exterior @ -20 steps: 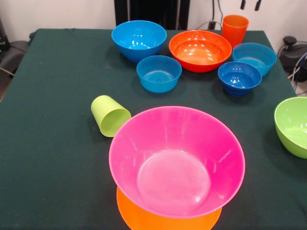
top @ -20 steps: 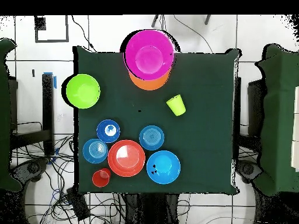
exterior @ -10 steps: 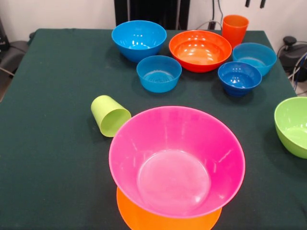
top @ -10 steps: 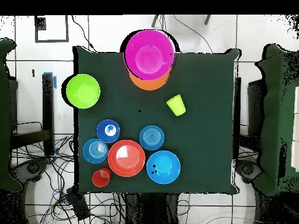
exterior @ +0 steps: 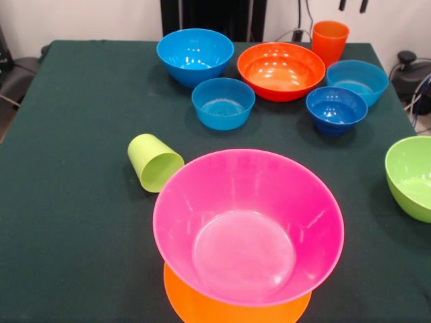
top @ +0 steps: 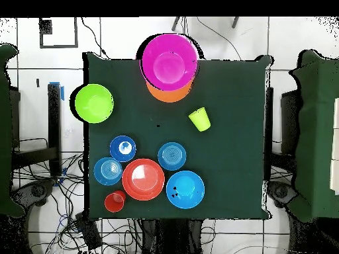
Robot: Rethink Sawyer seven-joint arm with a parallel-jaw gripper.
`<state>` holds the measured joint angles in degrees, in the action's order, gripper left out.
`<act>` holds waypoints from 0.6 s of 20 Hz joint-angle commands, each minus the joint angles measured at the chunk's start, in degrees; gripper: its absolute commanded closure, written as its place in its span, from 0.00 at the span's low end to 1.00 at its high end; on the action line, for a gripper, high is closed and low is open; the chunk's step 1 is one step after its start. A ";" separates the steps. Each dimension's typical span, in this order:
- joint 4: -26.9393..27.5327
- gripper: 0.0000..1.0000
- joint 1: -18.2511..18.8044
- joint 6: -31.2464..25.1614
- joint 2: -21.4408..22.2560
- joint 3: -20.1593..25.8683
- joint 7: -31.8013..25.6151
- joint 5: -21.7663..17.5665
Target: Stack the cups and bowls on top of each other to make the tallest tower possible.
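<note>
The pink bowl [exterior: 248, 225] sits upright on the upside-down light-orange bowl [exterior: 202, 306] at the table's near edge; this tower also shows in the overhead view [top: 170, 61]. The lime green cup [exterior: 155, 162] lies on its side just left of it. The orange cup [exterior: 329, 40] stands upright at the far right. The medium blue bowl [exterior: 195, 55], the red-orange bowl [exterior: 281, 70] and three small blue bowls [exterior: 223, 102] [exterior: 336, 109] [exterior: 357, 81] stand at the far side. The lime-green bowl [exterior: 411, 176] is at the right edge. My gripper [exterior: 353, 5] shows only its two tips, apart and empty, above the orange cup.
The dark green table [exterior: 74, 202] has bare cloth on its left half. The lime-green bowl hangs partly past the table's edge in the overhead view [top: 94, 103]. Cables and a dark object [exterior: 407, 67] lie beyond the right side.
The gripper tips at the top edge rose slightly and shifted a little horizontally. No cup or bowl has moved.
</note>
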<state>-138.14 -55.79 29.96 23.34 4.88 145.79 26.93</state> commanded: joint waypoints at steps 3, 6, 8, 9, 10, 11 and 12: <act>-3.58 0.00 4.29 1.59 2.56 0.58 12.35 -3.98; -5.06 0.00 5.18 0.17 5.31 0.26 11.59 -4.28; -5.61 0.00 6.02 -0.32 6.36 0.20 11.20 -4.85; -5.85 0.00 6.22 -0.65 6.92 0.12 11.01 -4.87; -5.99 0.00 6.31 -0.84 7.26 0.20 11.01 -4.88; -6.17 0.00 6.11 -1.28 7.81 0.18 10.95 -4.46; -6.19 0.00 5.89 -1.58 8.09 0.26 10.96 -4.04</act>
<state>-144.14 -50.96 29.95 28.82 2.99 145.79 23.71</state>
